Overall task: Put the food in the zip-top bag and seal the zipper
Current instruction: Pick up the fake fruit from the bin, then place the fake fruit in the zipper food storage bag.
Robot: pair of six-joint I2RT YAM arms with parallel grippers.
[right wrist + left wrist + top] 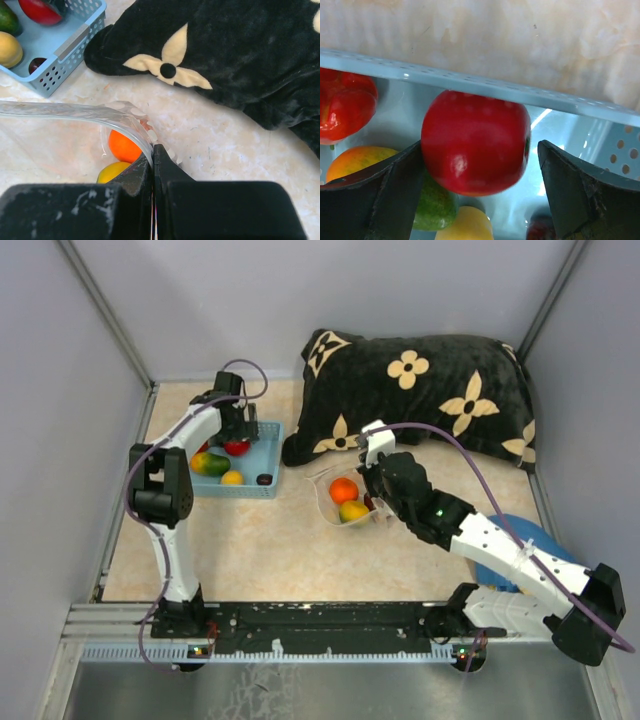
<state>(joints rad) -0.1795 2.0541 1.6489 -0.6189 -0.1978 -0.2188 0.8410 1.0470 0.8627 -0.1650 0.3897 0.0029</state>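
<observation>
bag (325, 502) sits mid-desk (270, 560), just in front of the black cushion (420, 390). an orange piece (122, 146) and a yellow piece (112, 171) are already inside. right fingers (172, 175) are clenched on the bag's clear rim, lifting that edge. left fingers (380, 195) are spread wide either side of a red fruit (475, 142) in the blue basket (470, 82), not gripping it yet.

my read: mid-loading, at the pick of the red one. next move calls for closing squarely on it, lifting clear of the basket wall, then carrying it across to the bag mouth while the right side holds the rim up. a green-orange piece (210, 464), a small yellow one (232, 477), a dark one (264, 478) and a second red piece (345, 105) wait in the basket. sealing comes last.

hard to tell: the zipper strip barely reads on the clear rim. i can't judge how wide the mouth gapes. the right arm hides part of the bag from above, and something blue (530, 530) under that arm is mostly covered.
</observation>
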